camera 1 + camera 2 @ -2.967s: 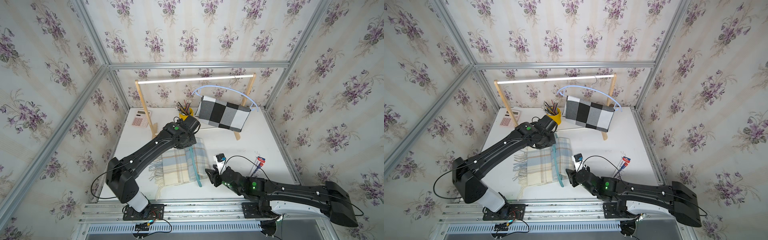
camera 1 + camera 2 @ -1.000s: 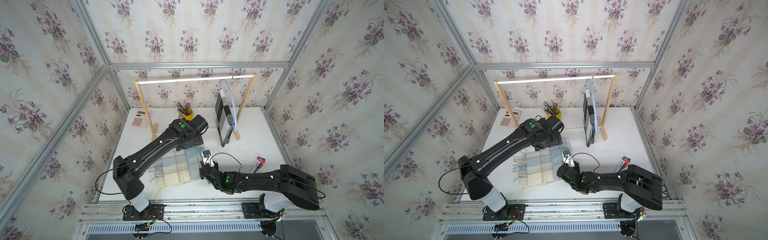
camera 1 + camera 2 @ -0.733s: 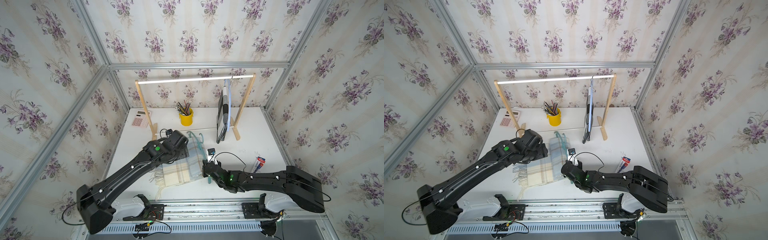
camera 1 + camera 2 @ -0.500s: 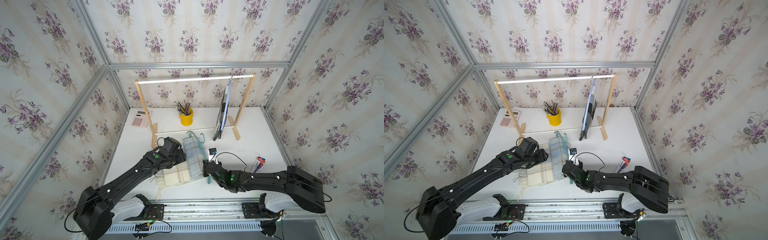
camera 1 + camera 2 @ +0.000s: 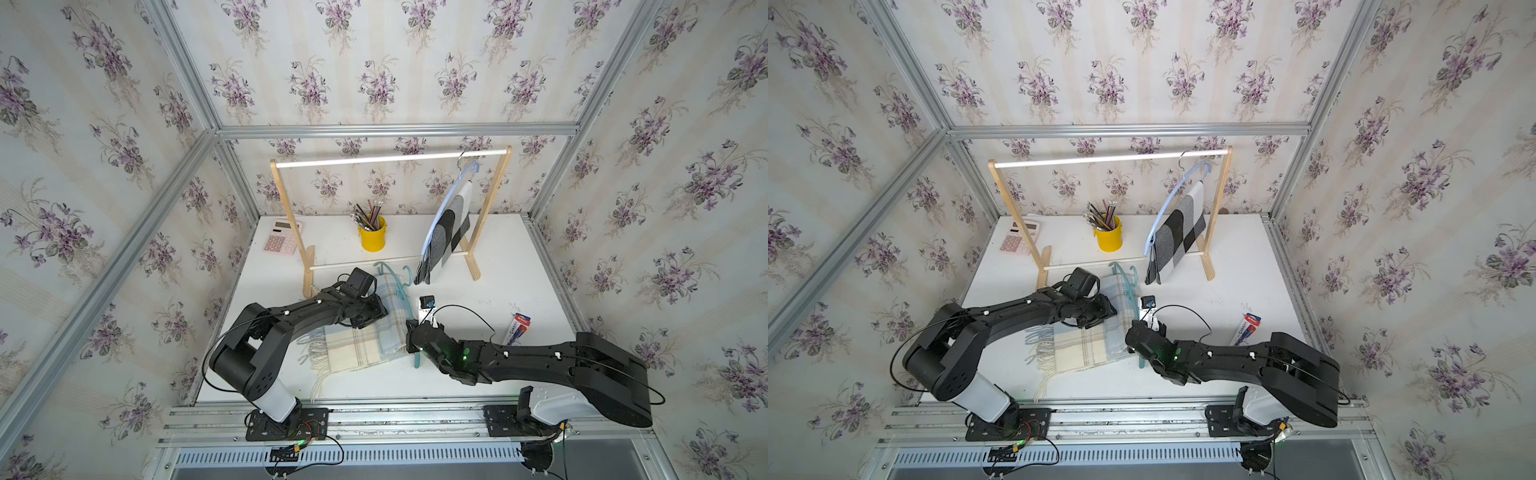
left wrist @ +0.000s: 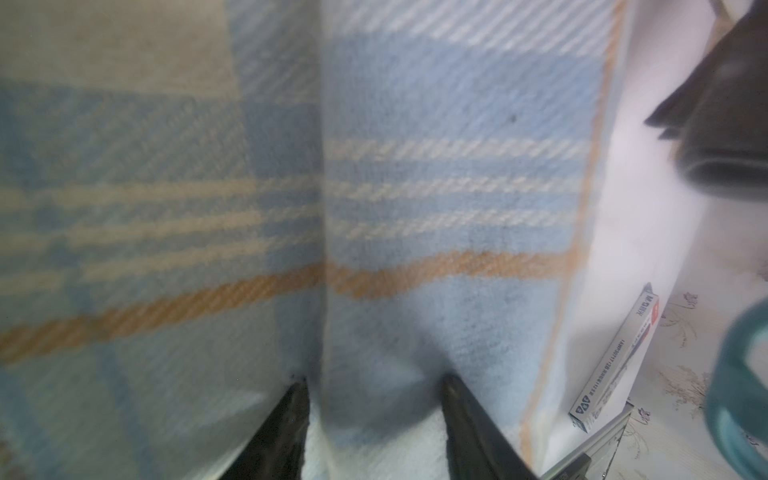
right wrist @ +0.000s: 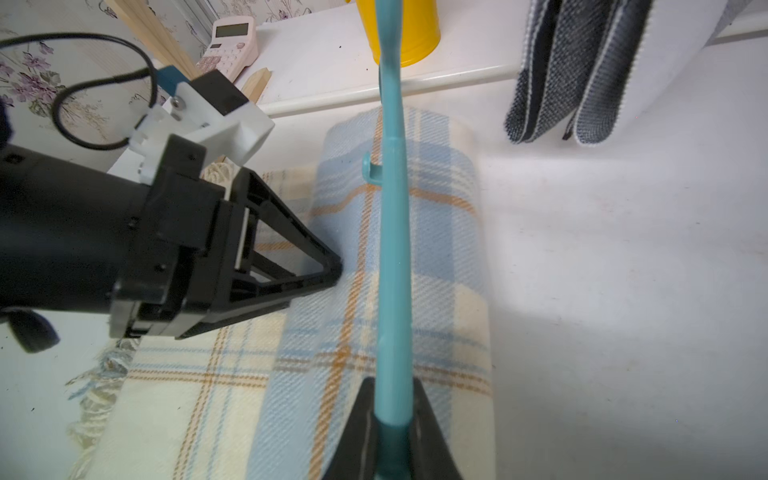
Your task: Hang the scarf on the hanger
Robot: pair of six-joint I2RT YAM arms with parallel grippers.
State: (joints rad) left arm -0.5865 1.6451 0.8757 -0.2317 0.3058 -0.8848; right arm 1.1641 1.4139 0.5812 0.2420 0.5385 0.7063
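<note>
Scarf (image 5: 353, 349) lies on white table (image 5: 498, 266) amid floral-papered walls (image 5: 374, 62).

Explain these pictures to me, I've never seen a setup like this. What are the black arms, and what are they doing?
These are two black robot arms mounted at the front of a white table. Two pictures look down from overhead. The other two come from a camera on each arm's wrist.

On the table lies a plaid scarf with a teal hanger over it. The right claw is shut on the hanger's end. The left claw presses into the scarf with a fold between its fingers; I can't tell whether it grips yet.

Behind them stands a wooden rack with a checkered cloth hanging on it. There is also a yellow pencil cup, a pink calculator and a small box.
</note>
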